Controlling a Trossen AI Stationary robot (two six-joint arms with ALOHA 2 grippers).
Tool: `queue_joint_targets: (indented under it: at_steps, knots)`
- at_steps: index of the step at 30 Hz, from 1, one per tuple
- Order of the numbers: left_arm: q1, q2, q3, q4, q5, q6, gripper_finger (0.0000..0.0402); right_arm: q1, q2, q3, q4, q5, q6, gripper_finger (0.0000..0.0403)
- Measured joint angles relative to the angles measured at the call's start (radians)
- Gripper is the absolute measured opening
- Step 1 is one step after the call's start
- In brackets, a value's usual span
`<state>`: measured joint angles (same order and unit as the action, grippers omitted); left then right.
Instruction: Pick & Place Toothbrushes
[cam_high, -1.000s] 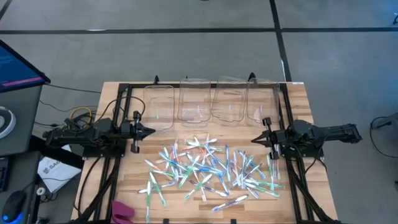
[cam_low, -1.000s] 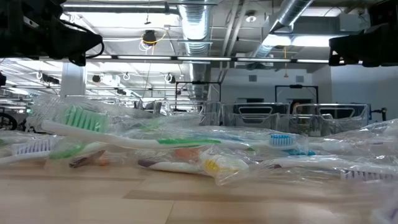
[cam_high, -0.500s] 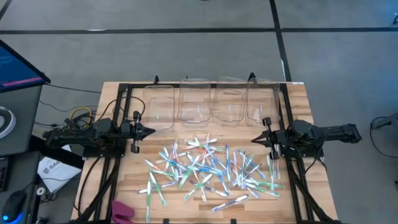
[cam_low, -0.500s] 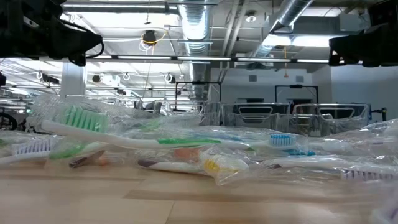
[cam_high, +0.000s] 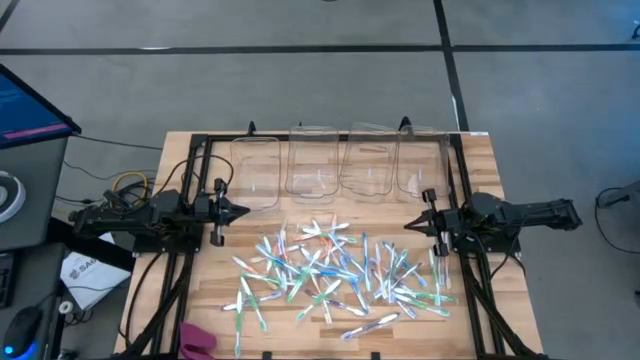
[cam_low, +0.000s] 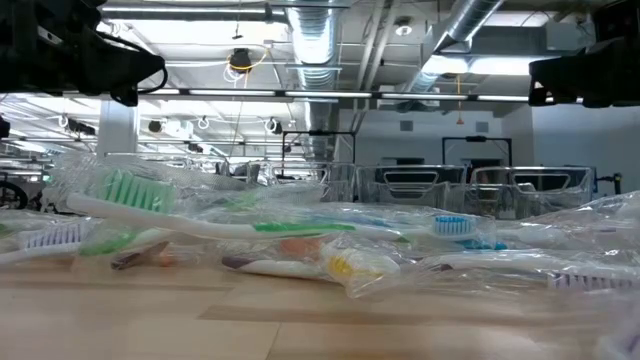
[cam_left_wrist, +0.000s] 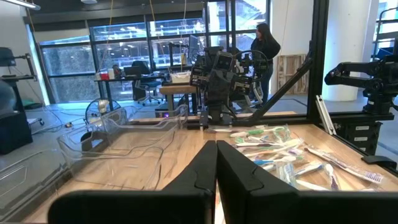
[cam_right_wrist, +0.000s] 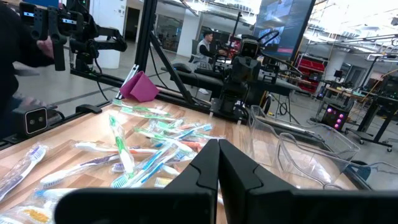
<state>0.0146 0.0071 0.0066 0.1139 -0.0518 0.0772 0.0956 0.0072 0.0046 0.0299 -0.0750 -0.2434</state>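
Toothbrushes, several dozen, heaped before four clear bins.

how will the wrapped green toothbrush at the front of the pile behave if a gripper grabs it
The green toothbrush sits in crinkly clear wrap, so fingers will probably slip on the film. Its thin handle looks light and fairly stiff. It rests across other toothbrushes, so lifting it will likely drag neighbours along.

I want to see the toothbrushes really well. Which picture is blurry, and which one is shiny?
Low view: the nearest table edge blurs, and the toothbrushes glint inside shiny wrappers. High view: even light, the toothbrushes sharp but small. Left wrist view: the clear bins catch glare from the windows behind.
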Motion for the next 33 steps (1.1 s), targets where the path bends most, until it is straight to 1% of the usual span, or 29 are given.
queue_joint_targets:
  at_steps: [15, 20, 33]
  knots:
    - [0.000, 0.000, 0.000, 0.002, 0.000, 0.000, 0.0002, 0.000, 0.000, 0.000, 0.000, 0.000, 0.000, 0.0000]
    - [0.000, 0.000, 0.000, 0.045, 0.000, -0.006, 0.0002, 0.000, 0.000, 0.000, 0.000, 0.000, 0.000, 0.0000]
    - [-0.001, 0.000, 0.000, 0.069, 0.005, -0.031, 0.0002, 0.000, 0.000, 0.000, 0.000, 0.000, 0.000, 0.0000]
